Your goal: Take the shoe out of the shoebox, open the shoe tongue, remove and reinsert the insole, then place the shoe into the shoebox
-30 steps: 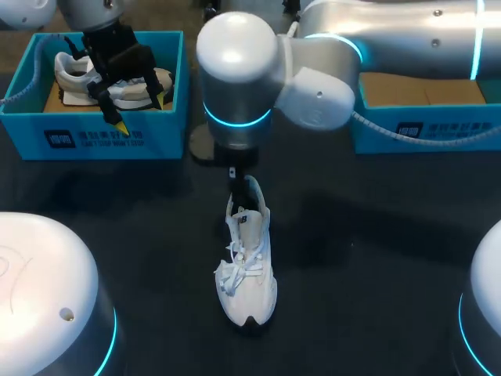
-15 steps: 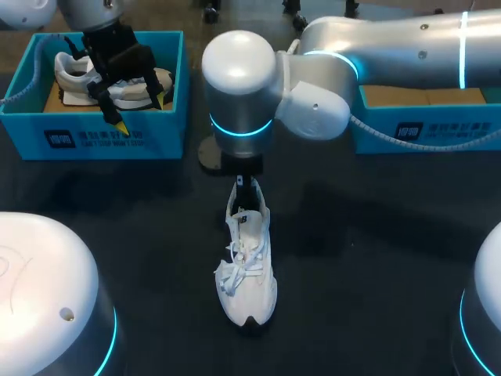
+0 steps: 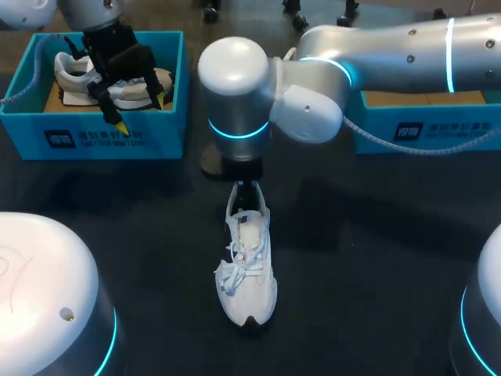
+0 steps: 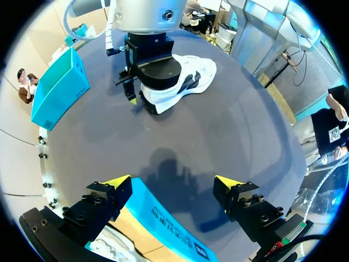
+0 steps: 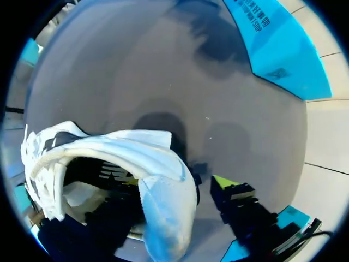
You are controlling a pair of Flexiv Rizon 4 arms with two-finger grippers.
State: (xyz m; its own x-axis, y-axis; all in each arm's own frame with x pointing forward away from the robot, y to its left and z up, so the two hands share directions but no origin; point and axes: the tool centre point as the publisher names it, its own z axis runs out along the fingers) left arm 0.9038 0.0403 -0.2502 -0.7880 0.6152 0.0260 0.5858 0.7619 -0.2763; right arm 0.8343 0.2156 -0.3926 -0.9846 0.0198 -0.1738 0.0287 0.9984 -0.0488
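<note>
Head view: white lace-up sneaker (image 3: 249, 266) out of its box, sole-down in the middle of the dark surface (image 3: 368, 258), toe toward the robot, heel tucked under the right gripper (image 3: 246, 188). Set onto the heel collar from above, likely to grip the shoe by its heel and lift it toward a box.

Right wrist view: looking straight into the shoe opening, heel rim hard against the gripper. Closing but not yet clamped on that rim, merely straddling it.

Left gripper (image 4: 172, 185): spread wide, holding nothing, hanging above the front wall of the open bright-blue cardboard shoebox (image 3: 94, 141), well apart from the sneaker. Probably parked there to stay out of the way.

Inside that box, a second white-and-dark sneaker (image 3: 74, 74). Off to the right, another blue box (image 3: 423, 129), perhaps the return spot.
</note>
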